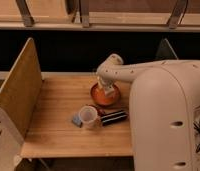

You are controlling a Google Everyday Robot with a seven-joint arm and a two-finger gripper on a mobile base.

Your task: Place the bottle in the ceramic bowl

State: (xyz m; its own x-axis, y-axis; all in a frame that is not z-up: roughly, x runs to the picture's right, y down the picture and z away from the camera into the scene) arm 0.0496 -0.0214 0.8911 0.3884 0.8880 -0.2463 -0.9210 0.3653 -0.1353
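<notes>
Landmark: shallow round orange-red ceramic bowl [105, 95], glossy inside, standing on the pale wooden worktop [58, 125]; all places below are given from it.

Near, arm housing: large white robot body [160, 125] on the near right of the bowl, hiding the worktop's right end.

Near, cup: translucent whitish plastic cup [89, 116] just near-left of the bowl, apart from its rim; a small blue-grey object [76, 120] lies at the cup's left, and whether they touch cannot be told.

Near, bar: black rectangular bar [114, 118] lying flat just in front of the bowl, right of the cup.

Middle, hand: the hand [107, 89] hangs directly over the bowl's inside, wrist reaching in from the right.

Hand state: cannot tell whether it grips or has let go.

Middle, bottle: small slim pale cream-white bottle [108, 90] is at the hand, low over or inside the bowl; whether it rests on the glaze cannot be told.

Handling, bottle: judged light, stiff and smooth; likely to roll or slide on the glossy curve. Hold across the body, below the narrower cap end.

Handling, bowl: judged hard and breakable; release should be low, not a drop.

Far: upright wooden side panel [20, 90] well left of the bowl; dark wall behind it.
</notes>
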